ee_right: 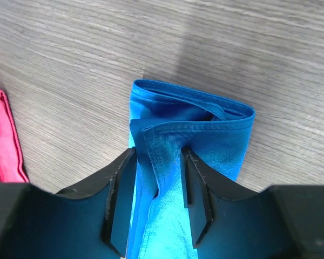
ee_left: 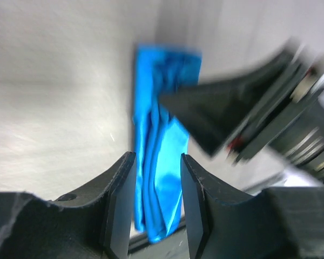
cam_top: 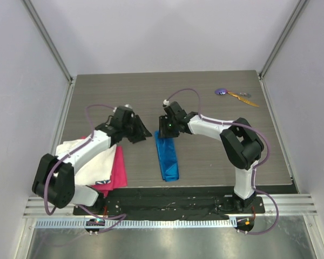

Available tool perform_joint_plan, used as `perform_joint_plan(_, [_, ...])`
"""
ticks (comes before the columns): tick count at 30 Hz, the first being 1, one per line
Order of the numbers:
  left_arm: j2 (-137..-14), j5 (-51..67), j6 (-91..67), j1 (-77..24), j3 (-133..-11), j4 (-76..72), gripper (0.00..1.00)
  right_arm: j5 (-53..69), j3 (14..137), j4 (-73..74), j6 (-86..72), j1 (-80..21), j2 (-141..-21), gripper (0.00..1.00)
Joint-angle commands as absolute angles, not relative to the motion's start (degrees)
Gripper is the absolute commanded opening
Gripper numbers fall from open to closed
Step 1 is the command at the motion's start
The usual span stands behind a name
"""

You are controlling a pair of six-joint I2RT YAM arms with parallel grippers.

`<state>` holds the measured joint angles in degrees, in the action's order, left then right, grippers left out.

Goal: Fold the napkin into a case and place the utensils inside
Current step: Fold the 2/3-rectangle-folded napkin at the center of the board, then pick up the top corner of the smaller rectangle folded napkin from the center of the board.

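Observation:
The blue napkin (cam_top: pixel 167 159) lies on the table as a narrow, long folded strip, its case shape, running toward the near edge. My right gripper (cam_top: pixel 166 133) is at the strip's far end. In the right wrist view its jaws (ee_right: pixel 157 154) stand open astride a raised hem of the napkin (ee_right: pixel 205 135), fingertips down on the cloth. My left gripper (cam_top: pixel 140 132) hovers just left of the strip, open and empty, and the napkin (ee_left: pixel 151 97) shows through its gap (ee_left: pixel 156 162). The utensils lie at the far right: a purple-headed one (cam_top: pixel 221 91) and an orange one (cam_top: pixel 244 98).
A white cloth (cam_top: pixel 89 162) and a pink cloth (cam_top: pixel 117 172) lie under the left arm at the table's near left. White walls enclose the table on three sides. The right gripper's body (ee_left: pixel 248 108) shows blurred in the left wrist view.

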<state>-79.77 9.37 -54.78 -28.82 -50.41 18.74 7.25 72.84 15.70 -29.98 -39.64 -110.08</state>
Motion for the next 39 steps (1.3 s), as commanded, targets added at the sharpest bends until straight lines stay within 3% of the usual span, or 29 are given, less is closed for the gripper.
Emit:
perform_joint_plan(1, [-76.91,13.35,-52.65,-22.17,-52.47,22.14,0.42,5.36,75.76,15.29,-27.6,-40.43,-107.31,0.45])
perform_joint_plan(9, [-73.83,12.84,-50.45,-19.6,-52.65,24.87,0.41,3.26,78.22,16.17,-27.07,-41.04,-108.19,0.43])
perform_joint_plan(26, [-74.0,11.34,-48.52,-20.65,-51.42,26.28,0.32,0.27,79.81,18.81,-26.72,-42.45,-109.08,0.38])
perform_joint_plan(39, [-75.67,10.64,-48.78,-22.85,-52.38,26.28,0.35,-2.01,80.5,19.95,-25.14,-43.5,-111.18,0.39])
